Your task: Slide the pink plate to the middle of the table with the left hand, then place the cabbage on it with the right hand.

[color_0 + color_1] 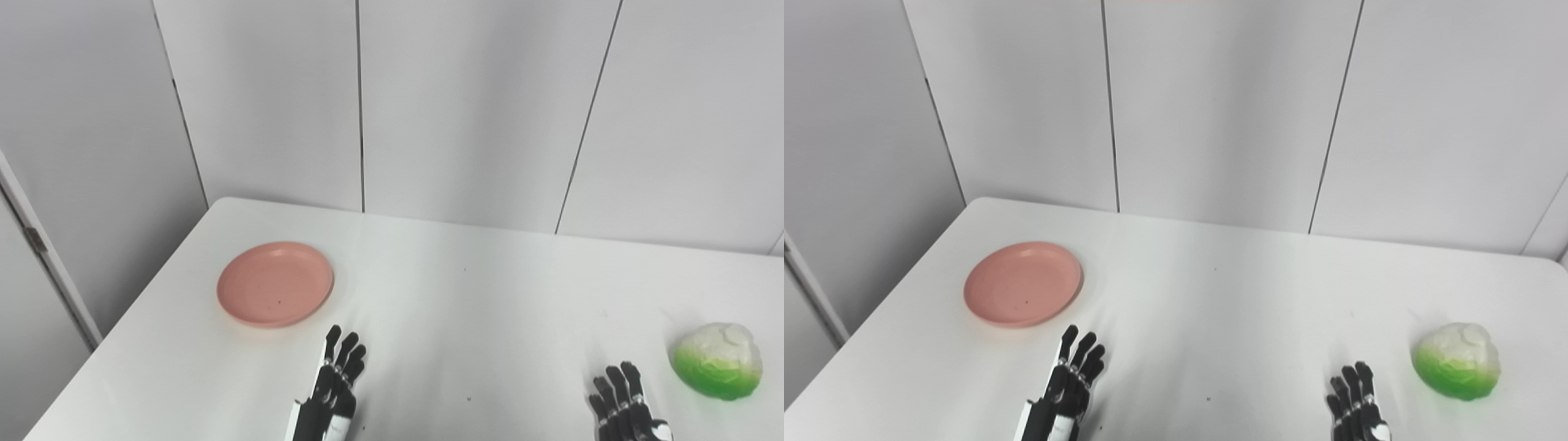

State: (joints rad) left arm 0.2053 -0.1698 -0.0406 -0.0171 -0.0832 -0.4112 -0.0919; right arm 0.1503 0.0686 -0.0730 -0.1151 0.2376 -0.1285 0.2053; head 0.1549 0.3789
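A round pink plate (275, 283) lies flat on the white table (453, 294) at the left, holding nothing. Just below and right of it, my left hand (334, 386) reaches up from the bottom edge, fingers straight and apart, open, a short gap short of the plate's near rim. A green and white cabbage (718, 361) sits on the table at the far right. My right hand (623, 402) is low at the bottom edge, left of the cabbage and apart from it, fingers extended, open and holding nothing.
Grey wall panels (465, 104) stand behind the table's far edge. The table's left edge (131, 312) runs diagonally close to the plate. A few small dark specks mark the tabletop between plate and cabbage.
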